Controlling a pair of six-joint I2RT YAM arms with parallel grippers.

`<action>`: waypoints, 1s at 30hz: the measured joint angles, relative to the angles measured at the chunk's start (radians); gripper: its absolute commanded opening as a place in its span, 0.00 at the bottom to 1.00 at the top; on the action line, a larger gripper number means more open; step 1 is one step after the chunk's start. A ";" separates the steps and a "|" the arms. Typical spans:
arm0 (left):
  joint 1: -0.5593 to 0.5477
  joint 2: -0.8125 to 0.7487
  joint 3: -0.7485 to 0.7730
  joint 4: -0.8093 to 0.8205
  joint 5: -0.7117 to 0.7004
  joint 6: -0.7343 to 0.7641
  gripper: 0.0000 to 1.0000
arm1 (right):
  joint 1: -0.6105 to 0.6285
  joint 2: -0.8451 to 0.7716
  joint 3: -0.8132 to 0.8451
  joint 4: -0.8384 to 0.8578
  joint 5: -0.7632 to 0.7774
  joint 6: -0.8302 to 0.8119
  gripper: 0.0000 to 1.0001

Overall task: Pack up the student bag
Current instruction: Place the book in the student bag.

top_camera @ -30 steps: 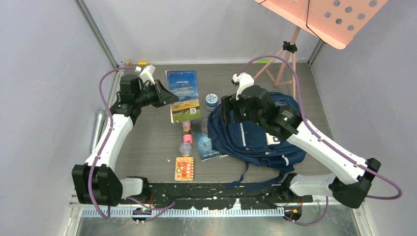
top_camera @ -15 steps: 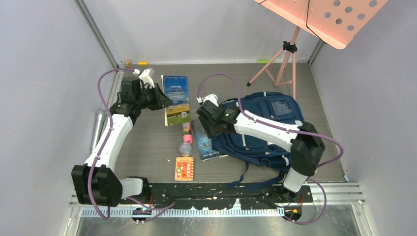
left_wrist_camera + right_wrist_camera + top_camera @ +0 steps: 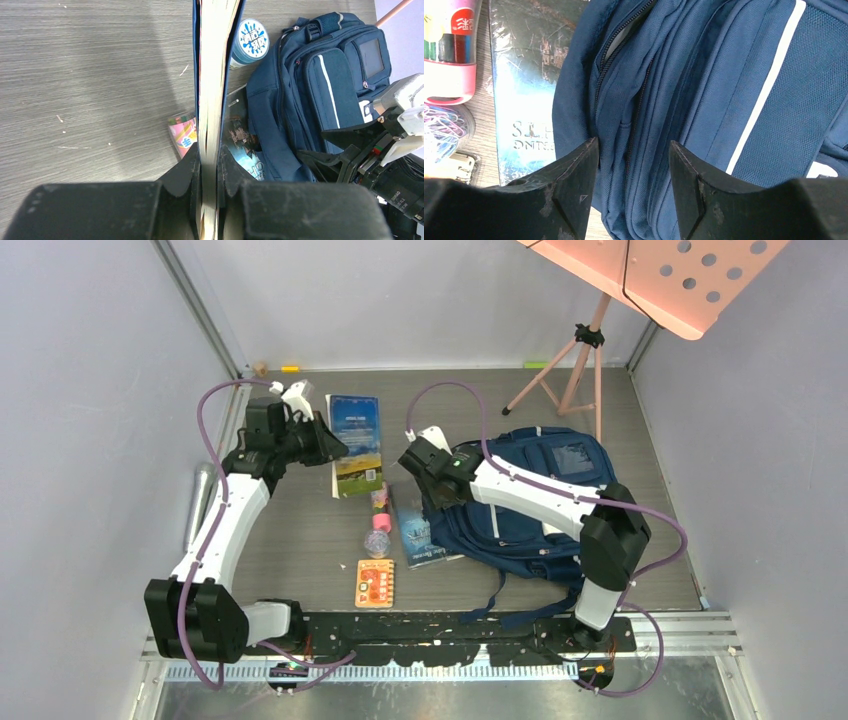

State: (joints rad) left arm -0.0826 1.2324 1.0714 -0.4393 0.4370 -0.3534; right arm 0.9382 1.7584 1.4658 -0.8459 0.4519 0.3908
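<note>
The student bag [image 3: 540, 515] is a navy backpack with pale stripes, lying flat right of centre; it also shows in the left wrist view [image 3: 320, 85] and the right wrist view [image 3: 724, 75]. My left gripper [image 3: 325, 445] [image 3: 209, 155] is shut on a blue-covered book [image 3: 355, 440] [image 3: 212, 75], held up off the table to the left of the bag. My right gripper [image 3: 432, 485] [image 3: 634, 150] sits low over the bag's left edge. Its jaws stand open astride a fold of fabric beside a zip.
A second book [image 3: 412, 530] [image 3: 519, 85] lies partly under the bag's left edge. Beside it are a pink tube [image 3: 380, 508], a clear tub of paper clips [image 3: 377, 542] and an orange card [image 3: 375, 583]. A blue-lidded tub [image 3: 251, 40] stands behind. A pink stand's tripod [image 3: 575, 360] is at the back right.
My right arm has swung from above the bag down to its left edge, and its jaws have narrowed. My left gripper has carried the book slightly left.
</note>
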 measured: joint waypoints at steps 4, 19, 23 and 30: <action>0.000 0.000 0.000 0.000 0.000 0.000 0.00 | -0.012 0.000 0.000 -0.008 -0.002 0.005 0.58; 0.000 0.000 0.000 0.000 0.000 0.000 0.00 | -0.026 0.042 0.000 0.008 -0.052 0.006 0.56; 0.000 0.000 0.000 0.000 0.001 0.000 0.00 | -0.037 0.049 0.000 0.014 -0.058 0.011 0.32; 0.000 0.000 0.000 0.004 0.061 -0.001 0.00 | -0.050 0.049 -0.002 0.002 -0.056 0.026 0.01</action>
State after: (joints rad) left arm -0.0826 1.2324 1.0714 -0.4351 0.4980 -0.3542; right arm 0.8879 1.8076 1.4643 -0.8436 0.3958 0.4164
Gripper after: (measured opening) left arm 0.104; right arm 0.101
